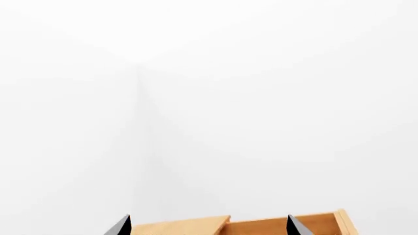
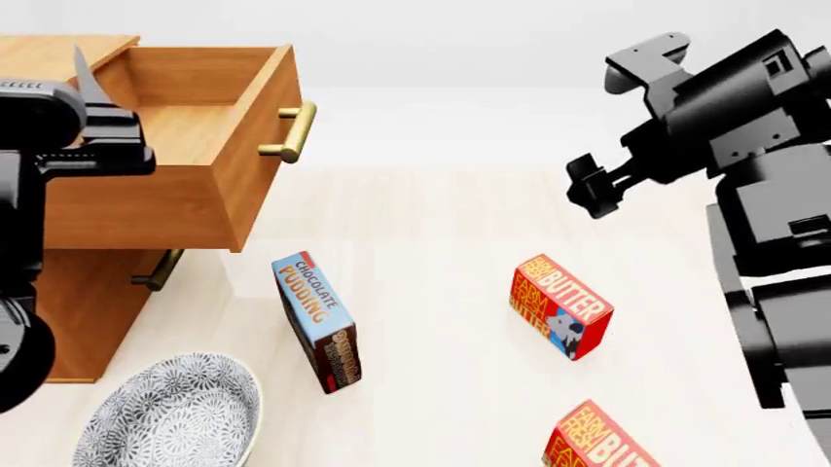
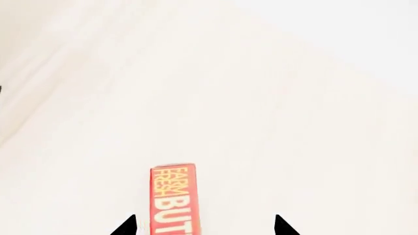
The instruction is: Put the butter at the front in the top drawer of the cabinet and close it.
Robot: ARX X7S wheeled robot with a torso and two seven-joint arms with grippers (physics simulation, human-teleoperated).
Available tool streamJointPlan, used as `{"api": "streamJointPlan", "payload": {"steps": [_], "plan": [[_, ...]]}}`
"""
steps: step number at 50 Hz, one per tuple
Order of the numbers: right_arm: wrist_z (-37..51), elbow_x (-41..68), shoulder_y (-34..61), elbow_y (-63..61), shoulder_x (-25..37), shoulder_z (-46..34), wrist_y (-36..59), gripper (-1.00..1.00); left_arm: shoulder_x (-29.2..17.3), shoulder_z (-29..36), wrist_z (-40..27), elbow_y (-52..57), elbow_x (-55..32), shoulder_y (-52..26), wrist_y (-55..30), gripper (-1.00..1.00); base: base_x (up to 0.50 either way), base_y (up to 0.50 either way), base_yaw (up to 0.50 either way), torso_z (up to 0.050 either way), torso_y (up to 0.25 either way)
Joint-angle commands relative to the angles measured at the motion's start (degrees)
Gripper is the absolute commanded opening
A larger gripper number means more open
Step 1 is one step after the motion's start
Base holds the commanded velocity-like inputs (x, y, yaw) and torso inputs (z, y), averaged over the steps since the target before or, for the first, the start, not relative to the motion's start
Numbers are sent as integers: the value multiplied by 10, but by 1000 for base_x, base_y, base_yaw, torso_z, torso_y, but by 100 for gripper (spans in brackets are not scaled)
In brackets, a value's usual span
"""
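Two red butter cartons lie on the pale surface in the head view. One is in the middle right and the front one is cut by the lower edge. The cabinet stands at the left with its top drawer pulled out and empty. My left gripper is open and empty over the drawer; my left arm covers the drawer's left part. My right gripper is open and empty, and a butter carton lies on the surface between its fingertips. That is the carton in the middle right.
A blue chocolate pudding box stands on edge left of the butter. A patterned bowl sits at the front left below the cabinet. The drawer's brass handle juts out to the right. My right arm hangs high at the right.
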Motion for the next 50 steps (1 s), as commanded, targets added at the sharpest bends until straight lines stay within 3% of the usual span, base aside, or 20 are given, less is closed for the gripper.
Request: {"api": "streamJointPlan", "payload": {"steps": [1,18,50], "plan": [[49,69,-6,59,-27,-37,-42,100,3,3,-2,-8,6,18,19,100,0,0,0,0,0],[88,128,-37,59,-26,-87,-60,100,1,0,5,-9,8,27,34,100,0,0,0,0,0],[83,150,-84,58,-28,-133,-67,100,-1,1,4,-2,13,46,50,100,0,0,0,0,0]]}}
